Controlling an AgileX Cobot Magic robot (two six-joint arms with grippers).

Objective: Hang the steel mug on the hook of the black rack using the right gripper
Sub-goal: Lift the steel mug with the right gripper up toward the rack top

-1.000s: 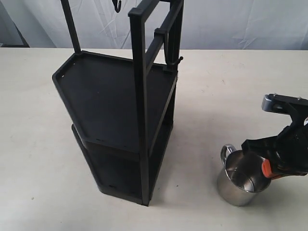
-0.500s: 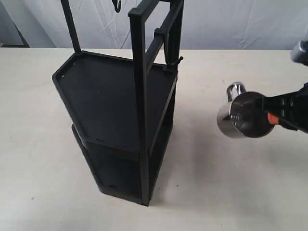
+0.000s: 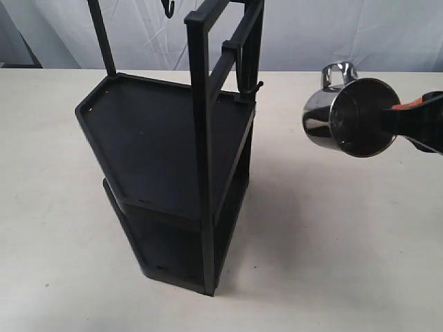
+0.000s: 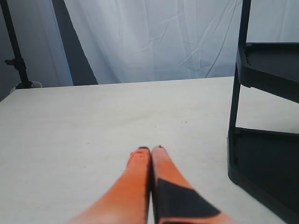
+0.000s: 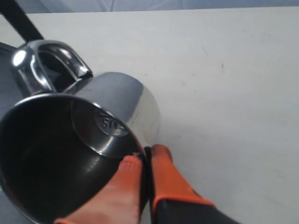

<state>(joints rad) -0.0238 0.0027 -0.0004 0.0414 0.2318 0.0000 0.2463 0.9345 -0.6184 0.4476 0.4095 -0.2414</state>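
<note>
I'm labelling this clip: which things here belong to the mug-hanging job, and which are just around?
In the job:
steel mug, tipped on its side, clamped at the rim
right gripper, jaws shut on the mug
black rack
hook, at the rack's top, mostly cut off

Just around:
left gripper, jaws shut, empty
table
white backdrop

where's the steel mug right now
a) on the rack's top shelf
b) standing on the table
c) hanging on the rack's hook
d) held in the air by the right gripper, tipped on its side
d: the right gripper pinches the rim of the steel mug, which is tipped sideways above the table, clear of the black rack.
</note>
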